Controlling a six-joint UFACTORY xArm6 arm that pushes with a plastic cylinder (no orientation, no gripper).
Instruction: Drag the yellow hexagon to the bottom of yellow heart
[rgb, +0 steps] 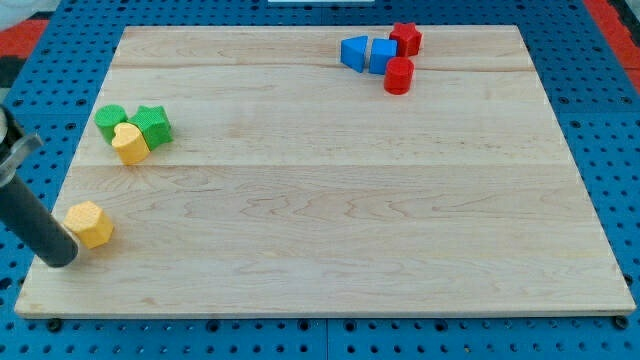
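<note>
The yellow hexagon (89, 223) lies near the board's left edge, toward the view's bottom. The yellow heart (129, 144) lies above it, higher up the left side, touching two green blocks. My tip (62, 255) rests on the board just below and left of the yellow hexagon, close to it or touching it. The dark rod runs up and left from there out of the view's left edge.
A green round block (110, 120) and a green star (153, 124) sit against the heart. At the view's top right stand a blue triangle (353, 52), a blue cube (382, 55), a red star (406, 38) and a red cylinder (398, 75). The wooden board (330, 200) lies on a blue pegboard.
</note>
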